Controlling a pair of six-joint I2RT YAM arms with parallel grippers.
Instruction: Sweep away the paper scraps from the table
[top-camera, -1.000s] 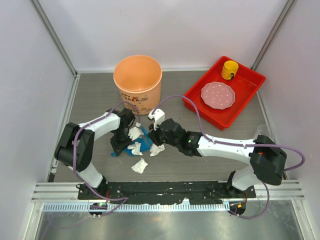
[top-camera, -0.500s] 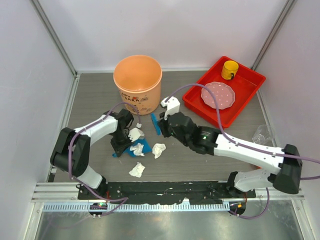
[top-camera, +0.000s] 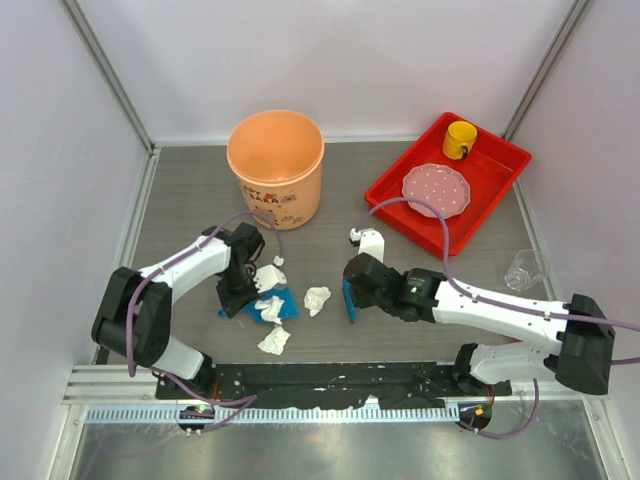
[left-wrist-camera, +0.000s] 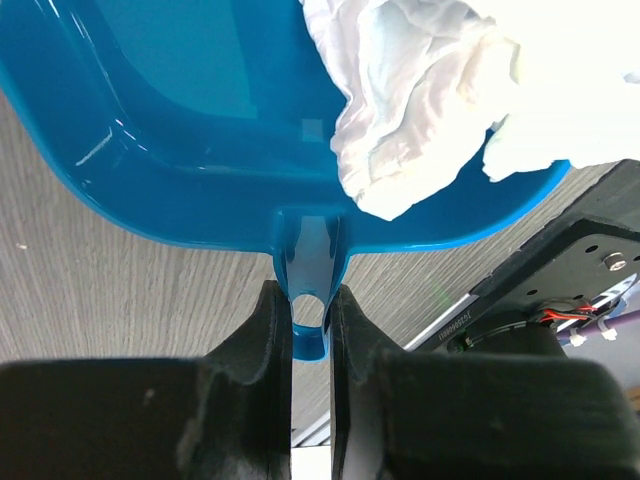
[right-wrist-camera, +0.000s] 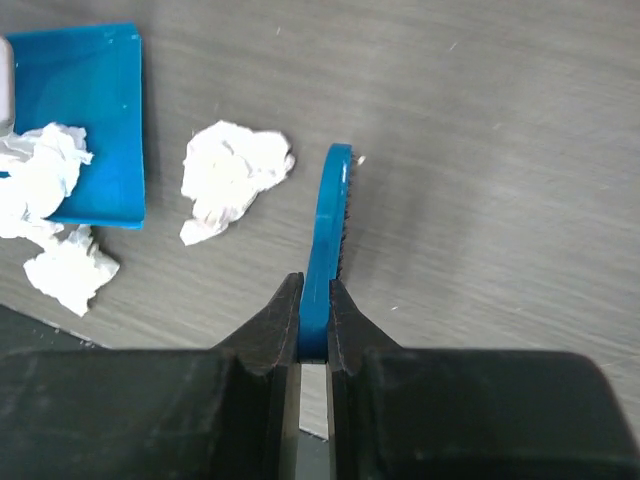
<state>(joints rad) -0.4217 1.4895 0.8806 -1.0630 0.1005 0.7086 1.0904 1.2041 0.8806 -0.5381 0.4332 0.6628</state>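
Observation:
My left gripper is shut on the handle of the blue dustpan, which lies on the table with white paper scraps piled in it. My right gripper is shut on a blue brush, held on edge just right of a loose scrap, which also shows in the right wrist view. Another scrap lies near the dustpan's front corner.
An orange bucket stands at the back, left of centre. A red tray at the back right holds a pink plate and a yellow cup. A clear plastic cup stands at the right wall. Metal rails edge the near side.
My right gripper has carried the brush from beside the dustpan, to the right and slightly nearer, and it now sits right of the loose scrap. The dustpan has shifted slightly nearer.

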